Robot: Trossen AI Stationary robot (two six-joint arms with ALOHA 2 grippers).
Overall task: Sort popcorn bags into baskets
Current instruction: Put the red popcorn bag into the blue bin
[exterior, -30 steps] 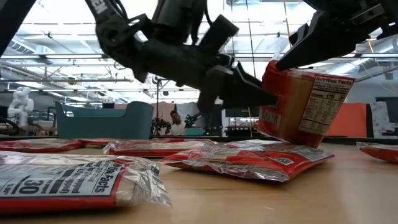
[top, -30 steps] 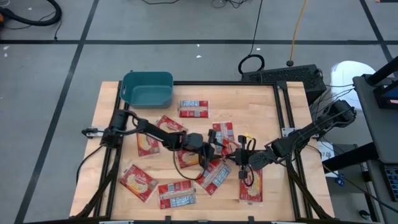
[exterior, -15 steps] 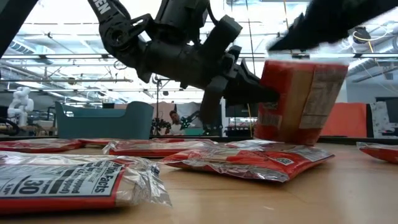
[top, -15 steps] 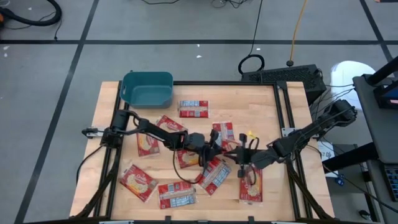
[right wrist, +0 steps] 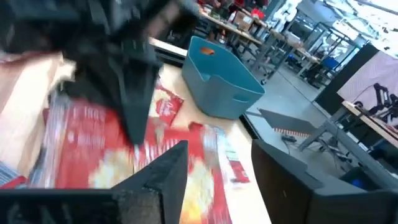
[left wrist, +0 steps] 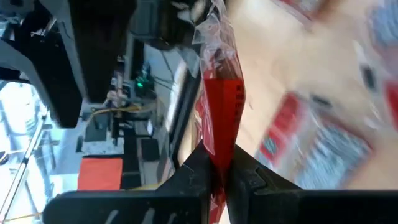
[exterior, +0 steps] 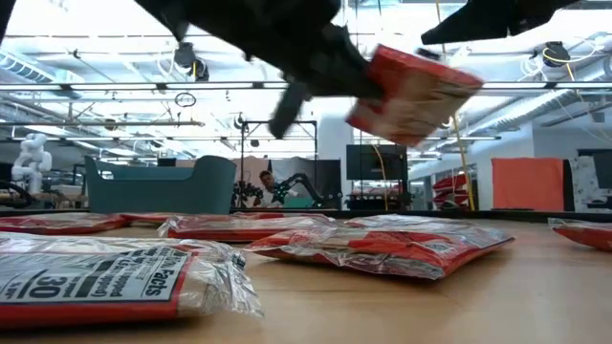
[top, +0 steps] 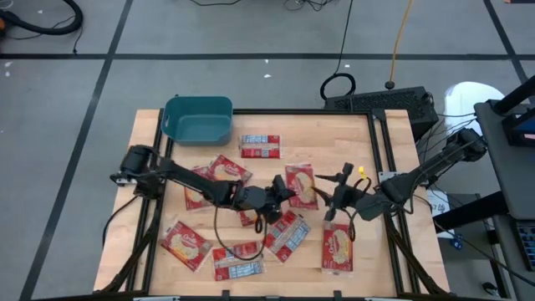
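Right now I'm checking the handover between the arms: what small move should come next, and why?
Probably the left end effector should carry its popcorn bag toward the teal basket. It is shut on the bag's edge and holds it clear of the table, while the right end effector stands open, apart from it. The basket sits at the table's far left corner.

A wooden counter (top: 368, 259) stands on a grey floor (top: 251, 33). At one o'clock, a black cable loop (top: 338, 85) lies near an orange cord (top: 399, 38).
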